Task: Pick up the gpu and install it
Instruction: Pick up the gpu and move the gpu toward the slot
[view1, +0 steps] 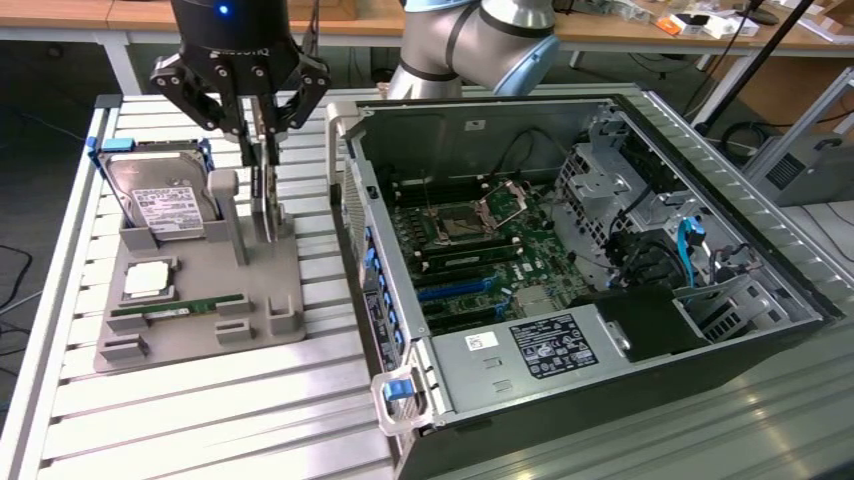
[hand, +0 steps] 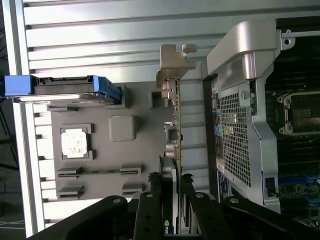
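At the upper left of the exterior view the claw (view1: 263, 150) is closed on the gpu (view1: 272, 205) — the card is seen upright on edge in the grey holder (view1: 200, 330), beside the open case (view1: 561, 250).

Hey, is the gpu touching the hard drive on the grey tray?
Apart. The exterior view shows bare tray between the gpu and the hard drive.

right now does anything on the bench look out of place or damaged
Nothing stands out. The gpu stands on edge in the grey holder with the hand closed on it, the hard drive sits upright in its slot, and the memory stick stands on edge in its holders.
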